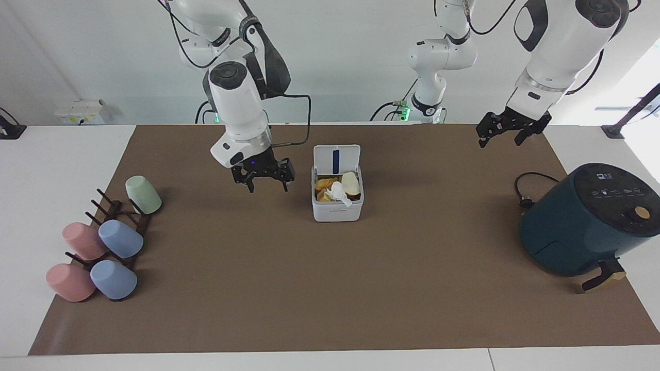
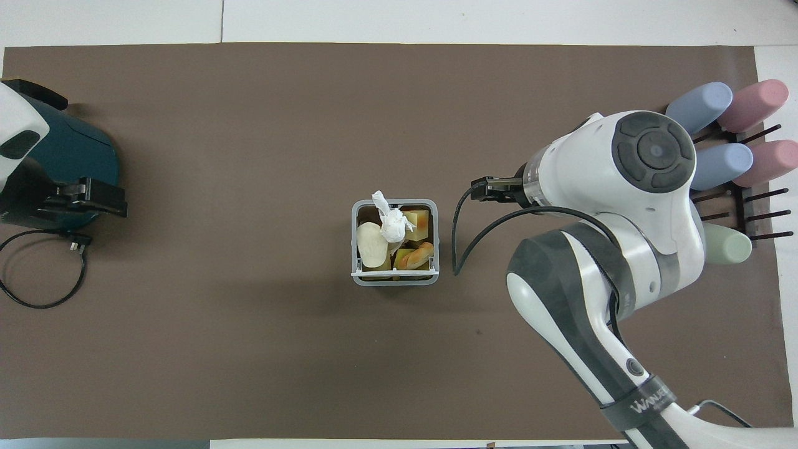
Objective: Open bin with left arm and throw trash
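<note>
The white bin (image 1: 337, 211) stands mid-table with its lid (image 1: 336, 157) upright and open. Inside lie the trash pieces: a cream oval piece (image 1: 351, 183), an orange-yellow chunk (image 1: 324, 184) and a crumpled white tissue (image 1: 339, 192). In the overhead view the bin (image 2: 395, 280) shows the cream piece (image 2: 371, 244), tissue (image 2: 393, 224) and orange chunk (image 2: 416, 255). My right gripper (image 1: 267, 181), with a blue light, hangs open and empty over the mat beside the bin, toward the right arm's end (image 2: 492, 189). My left gripper (image 1: 500, 138) is open and empty, up over the mat toward the left arm's end (image 2: 93, 198).
A dark teal air fryer (image 1: 588, 221) with its black cord (image 1: 526, 190) stands at the left arm's end of the mat (image 2: 68, 162). A dark rack with several pastel cups (image 1: 103, 242) lies at the right arm's end (image 2: 729, 168).
</note>
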